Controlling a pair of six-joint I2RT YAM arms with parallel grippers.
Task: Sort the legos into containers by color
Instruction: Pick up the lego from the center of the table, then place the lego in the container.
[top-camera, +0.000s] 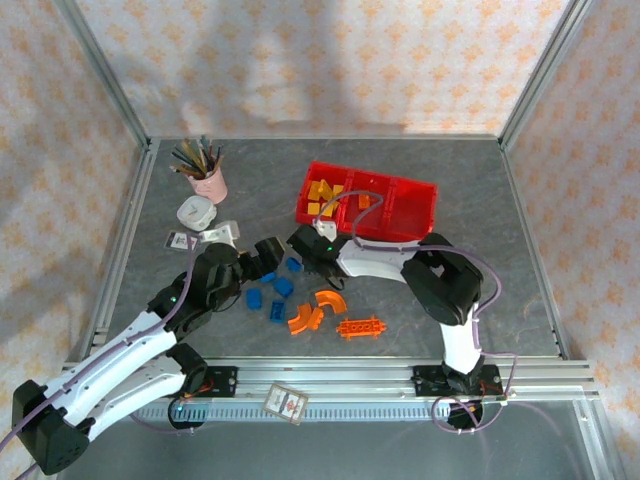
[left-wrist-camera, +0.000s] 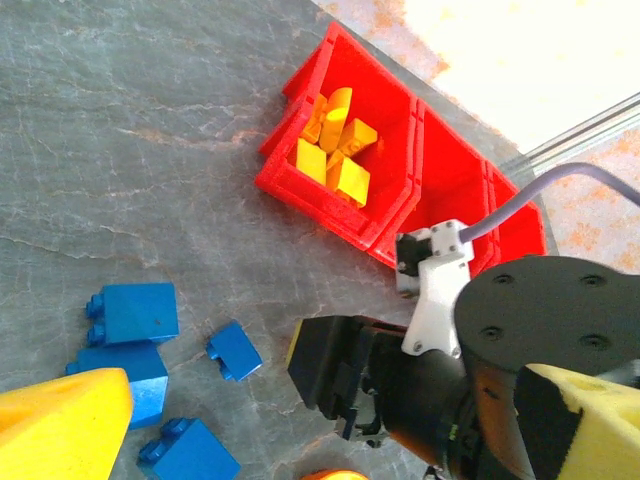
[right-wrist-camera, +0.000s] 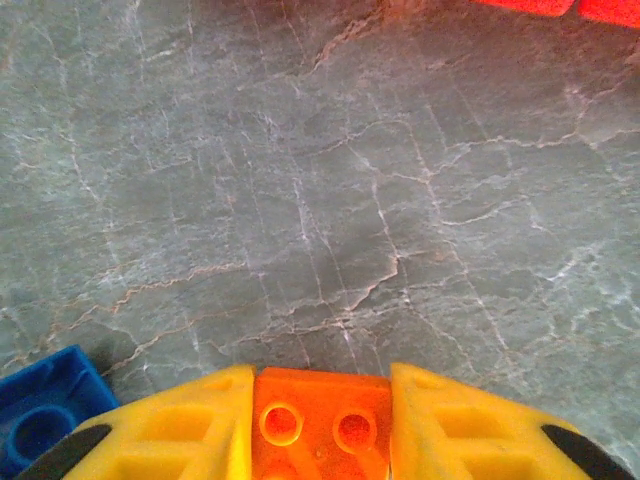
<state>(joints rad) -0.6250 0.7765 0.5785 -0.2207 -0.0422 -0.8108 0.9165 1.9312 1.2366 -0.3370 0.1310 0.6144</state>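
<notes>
While the left claw gapes wide over blue bricks, the right claw pinches an orange brick.

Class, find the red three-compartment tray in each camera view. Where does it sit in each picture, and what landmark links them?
Top external: red tray, right of centre, toward the back.
Left wrist: red tray, upper centre, lying diagonally, yellow bricks in its end compartment.
Right wrist: red tray, a sliver at the top right edge.
Shared landmark: the grey veined table top under it.
</notes>
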